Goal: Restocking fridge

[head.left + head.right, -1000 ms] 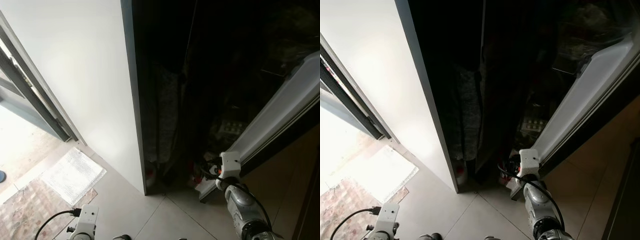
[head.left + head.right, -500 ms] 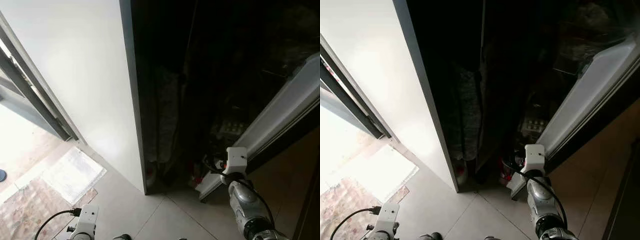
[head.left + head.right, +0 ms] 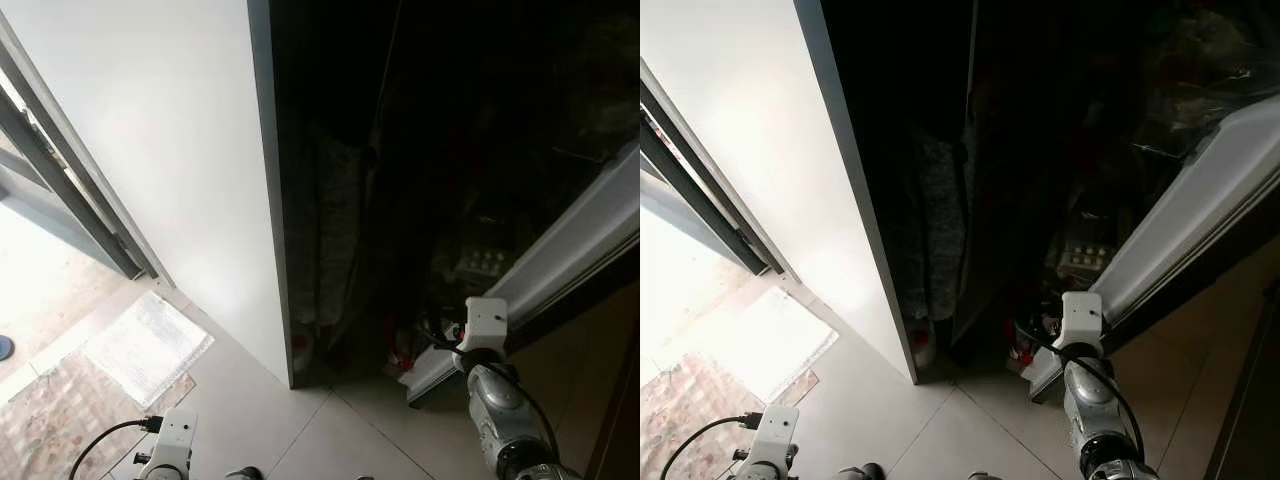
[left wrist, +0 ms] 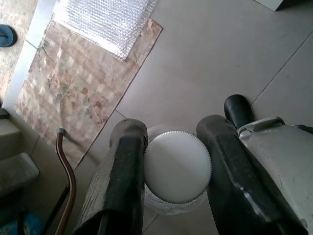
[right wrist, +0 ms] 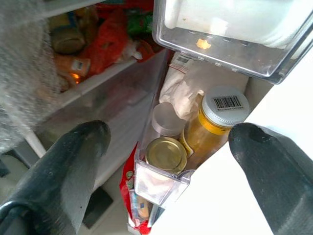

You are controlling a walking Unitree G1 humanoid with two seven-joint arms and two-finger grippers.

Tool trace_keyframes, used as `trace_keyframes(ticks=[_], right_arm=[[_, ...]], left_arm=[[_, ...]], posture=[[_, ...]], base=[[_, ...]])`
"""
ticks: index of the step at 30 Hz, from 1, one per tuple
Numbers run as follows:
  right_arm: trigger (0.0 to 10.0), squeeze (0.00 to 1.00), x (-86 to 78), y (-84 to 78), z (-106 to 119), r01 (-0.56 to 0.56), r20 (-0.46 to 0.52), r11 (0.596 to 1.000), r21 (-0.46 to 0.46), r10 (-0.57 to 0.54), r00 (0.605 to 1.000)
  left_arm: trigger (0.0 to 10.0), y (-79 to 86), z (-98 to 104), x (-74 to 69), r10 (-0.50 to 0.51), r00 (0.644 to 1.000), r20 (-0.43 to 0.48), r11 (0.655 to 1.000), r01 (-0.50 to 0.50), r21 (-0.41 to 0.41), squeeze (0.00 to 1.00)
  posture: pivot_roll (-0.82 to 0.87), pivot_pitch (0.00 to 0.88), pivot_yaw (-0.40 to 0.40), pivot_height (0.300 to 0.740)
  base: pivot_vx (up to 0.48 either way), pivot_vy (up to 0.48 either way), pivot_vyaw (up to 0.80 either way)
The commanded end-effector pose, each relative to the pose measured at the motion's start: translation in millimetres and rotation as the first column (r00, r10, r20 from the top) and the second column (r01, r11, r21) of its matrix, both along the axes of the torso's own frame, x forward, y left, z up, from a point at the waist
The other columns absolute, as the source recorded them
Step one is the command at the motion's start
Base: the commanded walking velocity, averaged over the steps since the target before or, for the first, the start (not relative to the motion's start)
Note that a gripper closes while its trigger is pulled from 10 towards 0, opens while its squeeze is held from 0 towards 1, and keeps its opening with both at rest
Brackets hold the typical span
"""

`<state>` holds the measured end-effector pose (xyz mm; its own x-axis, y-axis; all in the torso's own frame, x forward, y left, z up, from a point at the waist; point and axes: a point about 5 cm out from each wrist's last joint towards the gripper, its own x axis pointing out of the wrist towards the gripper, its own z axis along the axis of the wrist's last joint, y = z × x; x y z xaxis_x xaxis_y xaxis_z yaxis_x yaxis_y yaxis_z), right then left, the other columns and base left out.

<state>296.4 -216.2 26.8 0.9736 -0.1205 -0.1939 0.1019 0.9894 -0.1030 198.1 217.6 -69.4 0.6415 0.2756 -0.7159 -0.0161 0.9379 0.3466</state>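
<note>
**Jar held low in the left gripper, right gripper spread at the open fridge door**

The left gripper (image 4: 171,166) hung low over the tiled floor (image 4: 210,63), its two black fingers (image 4: 124,171) closed against either side of a clear jar with a white ridged lid (image 4: 177,165). The lid sat squarely between the fingers, touching both, with the jar body just showing below it. Beneath lay a patterned mat (image 4: 73,93) and a sheet of bubble wrap (image 4: 98,19).

The right gripper (image 5: 166,147) was raised at the foot of the open fridge (image 3: 420,200), beside its white door (image 3: 570,250). Its fingers (image 5: 63,161) stood wide apart, holding nothing. Between them the right wrist view showed a door bin (image 5: 161,183) holding a gold-lidded jar (image 5: 166,154), a grey-lidded container (image 5: 167,120) and an amber bottle with a white barcoded cap (image 5: 222,110). A clear compartment (image 5: 230,44) sat above the bin. Red and orange packets (image 5: 98,44) lay on an inner shelf.
</note>
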Motion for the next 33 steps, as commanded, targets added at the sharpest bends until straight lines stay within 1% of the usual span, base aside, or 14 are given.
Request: trace_keyframes(ticks=[1, 6, 13, 15, 16, 17, 18, 22, 23, 25, 29, 30, 32, 33], right_arm=[[10.0, 0.0, -3.3, -15.2, 2.0, 0.065, 0.012, 0.998, -0.01, -0.065, 0.998], [10.0, 0.0, -7.5, -19.5, -1.8, 0.096, -0.006, 0.995, -0.013, -0.096, 0.995], [10.0, 0.0, -24.1, -34.7, -15.7, 0.154, -0.077, 0.987, -0.048, -0.158, 0.984], [10.0, 0.0, -30.8, -41.5, -19.9, 0.171, -0.1, 0.983, -0.064, -0.176, 0.979], [10.0, 0.0, -38.4, -49.3, -24.3, 0.191, -0.126, 0.978, -0.081, -0.2, 0.972], [10.0, 0.0, -52.4, -64.2, -30.8, 0.237, -0.166, 0.966, -0.106, -0.252, 0.953], [10.0, 0.0, -57.0, -68.9, -32.4, 0.253, -0.175, 0.961, -0.113, -0.27, 0.947], [10.0, 0.0, -61.5, -73.8, -33.8, 0.271, -0.184, 0.955, -0.12, -0.29, 0.939], [10.0, 0.0, -71.1, -84.1, -36.6, 0.304, -0.205, 0.943, -0.138, -0.327, 0.922], [10.0, 0.0, -79.6, -93.0, -38.9, 0.331, -0.227, 0.93, -0.159, -0.36, 0.905], [10.0, 0.0, -92.2, -105.2, -42.4, 0.384, -0.261, 0.904, -0.186, -0.422, 0.868], [10.0, 0.0, -98.6, -109.9, -45.0, 0.402, -0.285, 0.891, -0.21, -0.449, 0.847], [10.0, 0.0, -101.9, -112.2, -46.2, 0.414, -0.295, 0.884, -0.217, -0.464, 0.835], [10.0, 0.0, -109.3, -117.6, -48.0, 0.445, -0.309, 0.863, -0.239, -0.501, 0.808]], left_arm=[[10.0, 0.3, -4.3, -8.0, 0.002, 1.0, -0.025, 1.0, -0.001, 0.01, 0.0], [10.0, 0.1, -4.3, -8.2, 0.002, 1.0, -0.025, 1.0, -0.002, 0.01, 0.0], [10.0, -0.4, -4.4, -7.9, 0.004, 1.0, -0.025, 1.0, -0.004, 0.009, 0.0], [10.0, -0.4, -4.3, -7.8, 0.004, 1.0, -0.025, 1.0, -0.004, 0.009, 0.0], [10.0, -0.4, -4.3, -7.8, 0.004, 1.0, -0.025, 1.0, -0.004, 0.01, 0.0], [10.0, -0.5, -4.3, -7.9, 0.004, 1.0, -0.025, 1.0, -0.004, 0.01, 0.0], [10.0, -0.4, -4.3, -7.9, 0.004, 1.0, -0.025, 1.0, -0.003, 0.01, 0.0], [10.0, -0.4, -4.4, -8.0, 0.003, 1.0, -0.025, 1.0, -0.003, 0.01, 0.0], [10.0, -0.2, -4.3, -7.9, 0.002, 1.0, -0.024, 1.0, -0.002, 0.011, 0.0], [10.0, -0.1, -4.3, -7.9, 0.001, 1.0, -0.024, 1.0, -0.001, 0.011, 0.0], [10.0, 0.1, -4.1, -7.7, 0.001, 1.0, -0.024, 1.0, -0.001, 0.013, 0.0], [10.0, 0.1, -4.1, -7.7, 0.002, 1.0, -0.023, 1.0, -0.002, 0.014, 0.0], [10.0, 0.1, -4.1, -7.7, 0.002, 1.0, -0.023, 1.0, -0.002, 0.014, 0.0], [10.0, 0.1, -4.0, -7.6, 0.003, 1.0, -0.022, 1.0, -0.003, 0.014, 0.0]], posture=[[-0.12, 0.169, -0.039, 0.74], [-0.12, 0.17, -0.04, 0.74], [-0.12, 0.169, -0.041, 0.74], [-0.12, 0.168, -0.042, 0.74], [-0.12, 0.167, -0.042, 0.74], [-0.12, 0.167, -0.042, 0.74], [-0.13, 0.166, -0.042, 0.74], [-0.13, 0.166, -0.042, 0.74], [-0.13, 0.166, -0.041, 0.74], [-0.13, 0.166, -0.04, 0.74], [-0.13, 0.164, -0.041, 0.74], [-0.13, 0.164, -0.041, 0.74], [-0.12, 0.164, -0.041, 0.74], [-0.12, 0.164, -0.041, 0.74]], base=[[0.0, 0.0, 0.0], [0.0, 0.0, 0.0], [0.0, 0.0, 0.0], [0.0, 0.0, 0.0], [0.0, 0.0, 0.0], [0.0, 0.0, 0.0], [0.0, 0.0, 0.0], [0.0, 0.0, 0.0], [0.0, 0.0, 0.0], [0.0, 0.0, 0.0], [0.0, 0.0, 0.0], [0.0, 0.0, 0.0], [0.0, 0.0, 0.0], [0.0, 0.0, 0.0]])
